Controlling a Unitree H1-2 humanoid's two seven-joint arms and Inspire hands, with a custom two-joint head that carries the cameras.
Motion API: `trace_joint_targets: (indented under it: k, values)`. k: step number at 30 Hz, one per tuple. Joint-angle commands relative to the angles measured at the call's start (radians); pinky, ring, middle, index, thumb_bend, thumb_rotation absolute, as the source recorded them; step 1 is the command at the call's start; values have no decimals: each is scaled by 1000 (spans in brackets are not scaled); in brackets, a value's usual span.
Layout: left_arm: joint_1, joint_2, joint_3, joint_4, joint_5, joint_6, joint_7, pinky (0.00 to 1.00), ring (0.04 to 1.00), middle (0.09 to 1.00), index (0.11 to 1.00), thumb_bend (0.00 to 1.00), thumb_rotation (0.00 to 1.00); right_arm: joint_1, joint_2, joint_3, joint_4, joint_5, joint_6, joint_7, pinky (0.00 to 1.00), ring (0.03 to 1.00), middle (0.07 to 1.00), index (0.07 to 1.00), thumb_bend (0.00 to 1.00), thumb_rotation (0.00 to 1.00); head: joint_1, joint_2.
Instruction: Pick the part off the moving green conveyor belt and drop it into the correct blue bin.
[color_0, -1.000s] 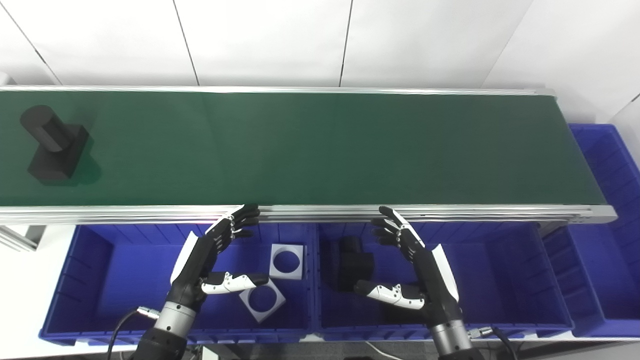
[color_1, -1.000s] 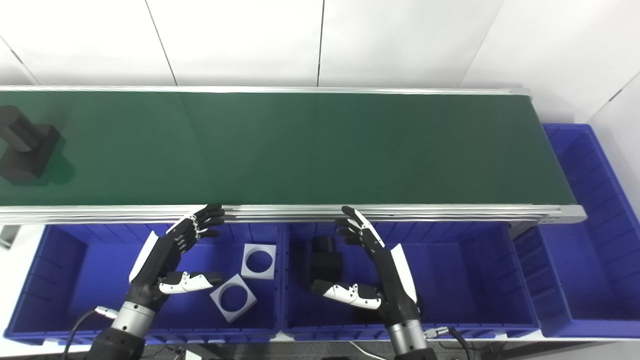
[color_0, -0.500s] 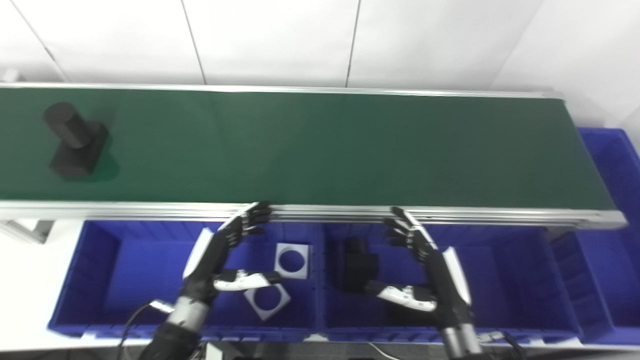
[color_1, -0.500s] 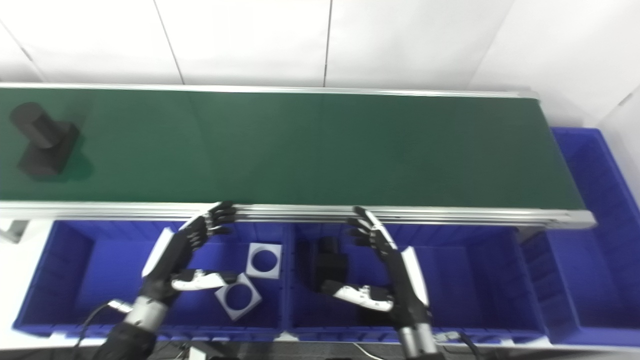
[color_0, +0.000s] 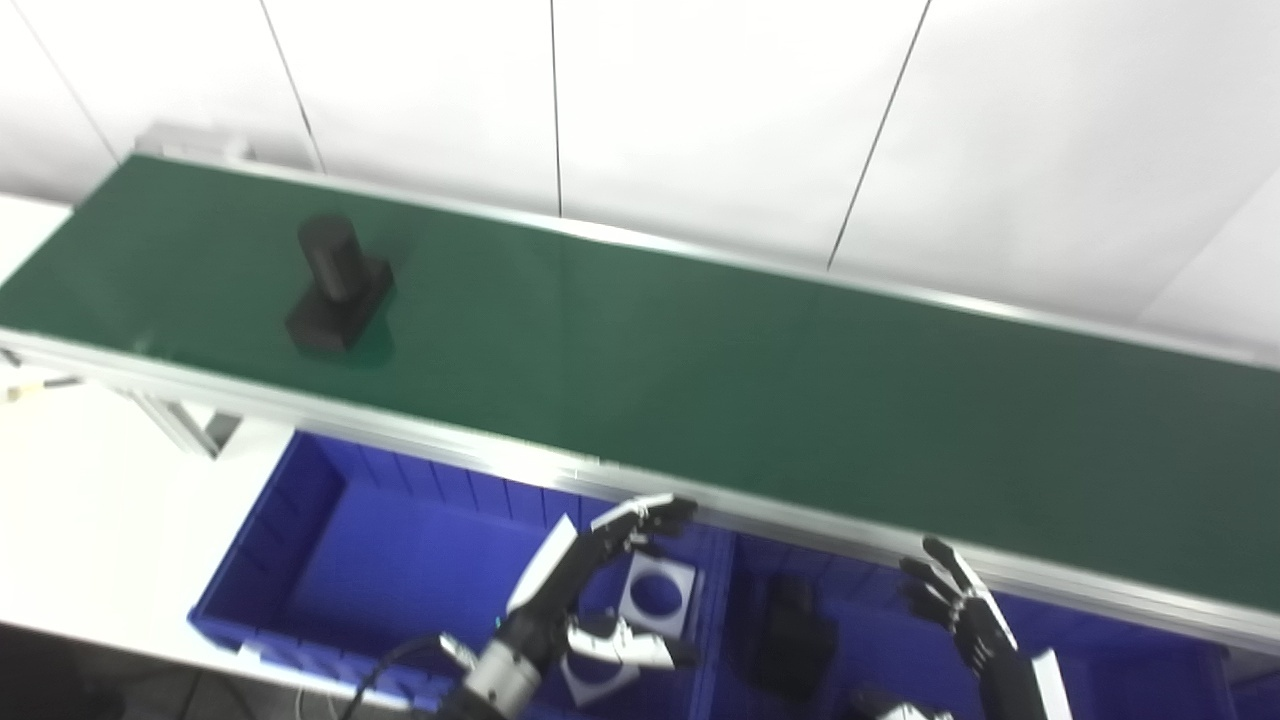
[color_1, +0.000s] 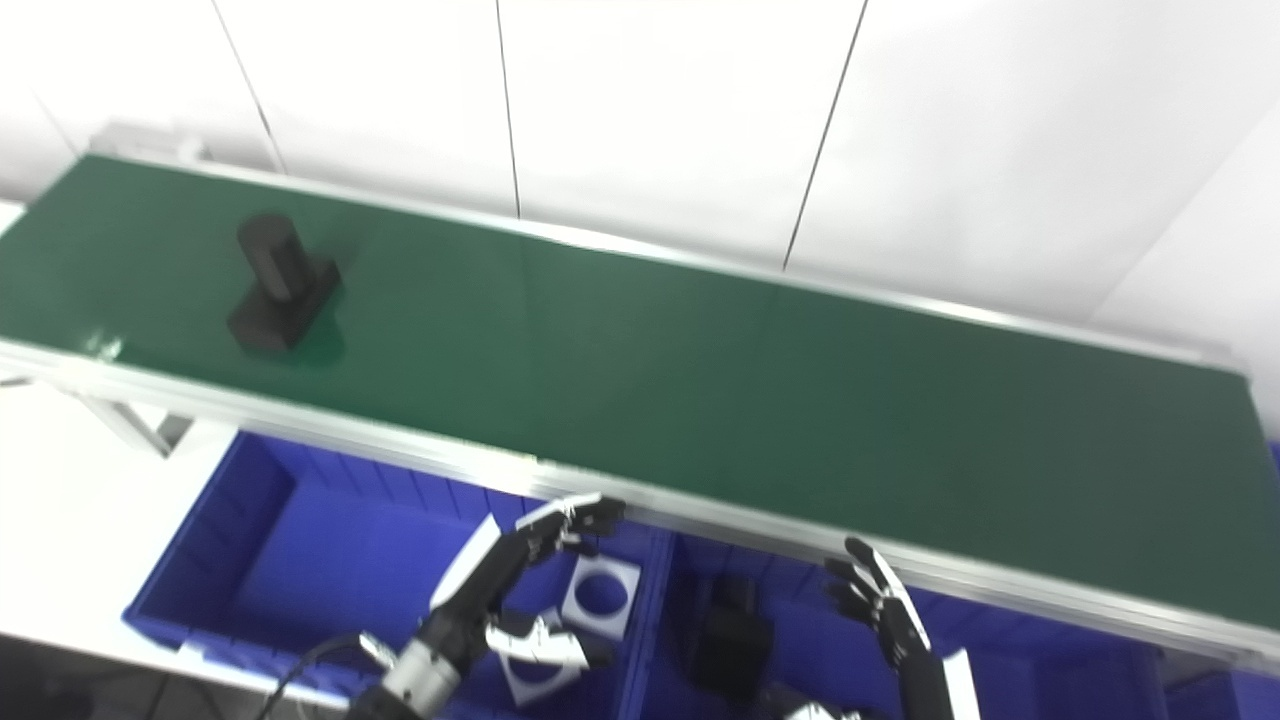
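Waiting is the step in hand: neither hand holds anything, and the part has not yet come within reach. The black plastic part (color_0: 335, 287), a short cylinder standing on a square base, sits upright on the dark green conveyor belt (color_0: 700, 380) toward its far-left end, well apart from both hands.

The left hand (color_0: 590, 560) hangs over the left blue plastic bin (color_0: 330, 530), just below the belt's near aluminium rail (color_0: 480, 450), its fingers (color_0: 655, 512) spread apart and the thumb held out, clamped on nothing. The right hand (color_1: 890, 615) hangs low at the near edge, over the neighbouring blue bin (color_1: 800, 590), fingers likewise apart and empty; its lower part runs out of view.

In the left bin lie two white square plates with round holes (color_1: 600, 598), one partly hidden behind the left hand. In the right-hand bin rests another black part (color_1: 730, 640) that looks like the one on the belt, so that bin is probably the correct target.

Next, I judge, a hand must rise over the rail and meet the travelling part, timing its close around the cylinder so the part is not knocked over. Which hand suits best depends on where the part is caught.
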Motion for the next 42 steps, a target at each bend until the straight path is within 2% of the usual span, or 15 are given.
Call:
trace_joint_targets:
  k: [1,7,13,21,26,31,35,39,42]
  values:
    - [-27,20,-24,-4,12,-41,54,690,794,831,817,942,374,-32,-1,-2,-55,2,-57,-8,747,766,805,890,825,406,-5,-7]
    - [-60,48,-94,23,16,-41,134,697,798,837,824,932,377,-88,19,-17,-119,-26,-48,7,721,748,799,877,832,415,-16,-16]
    - [-85,68,-146,44,22,-41,200,705,801,839,826,934,390,-167,42,-20,-177,-52,7,27,725,741,791,876,837,427,-18,-23]
    - [-107,88,-200,60,29,-41,265,717,798,841,832,933,410,-269,79,-21,-209,-92,72,53,679,734,776,868,838,437,-24,-29]
    - [-115,96,-217,66,27,-41,283,734,805,844,834,933,413,-369,101,-9,-233,-101,183,97,667,728,781,868,828,419,-30,-31]
    - [-123,101,-233,75,34,-41,310,729,803,840,832,932,421,-465,116,13,-250,-149,324,153,668,731,790,873,825,423,-40,-36]
    - [-129,106,-246,80,23,-41,316,728,805,841,834,928,416,-530,127,36,-226,-181,381,178,657,730,799,872,824,438,-40,-39]
    - [-133,108,-258,87,22,-41,329,732,810,842,839,927,404,-596,145,63,-197,-218,437,201,628,721,797,869,822,393,-39,-42]
    - [-135,108,-266,90,25,-41,340,738,809,841,836,927,410,-640,149,91,-172,-271,477,215,637,734,797,871,827,424,-38,-43]
